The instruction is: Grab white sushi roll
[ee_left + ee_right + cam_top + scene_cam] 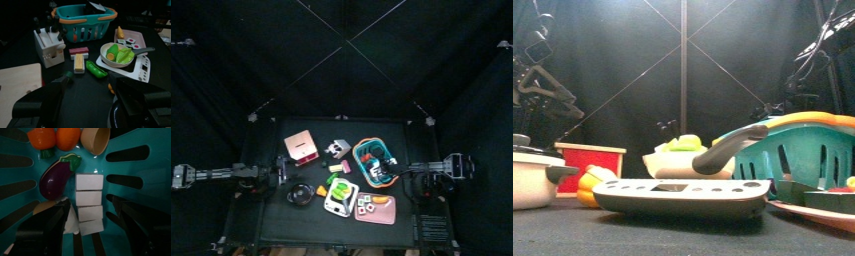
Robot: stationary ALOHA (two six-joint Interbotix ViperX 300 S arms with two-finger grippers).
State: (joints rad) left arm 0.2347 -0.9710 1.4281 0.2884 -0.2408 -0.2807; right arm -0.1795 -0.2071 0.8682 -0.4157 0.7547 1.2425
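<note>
Right wrist view: spread right fingers hover over smooth white blocks, glossy eggplant beside, in slotted teal basket.

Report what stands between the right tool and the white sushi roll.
The right tool, jaws open, hangs over the inside of the teal basket. The white sushi roll lies outside it on the pink plate. The basket's wall stands between them. Nothing visible covers the roll from above.

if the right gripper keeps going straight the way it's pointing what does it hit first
Probably the white strip of blocks on the floor of the teal basket, which lies between the open jaws of the right gripper; the eggplant lies just beside it.
</note>
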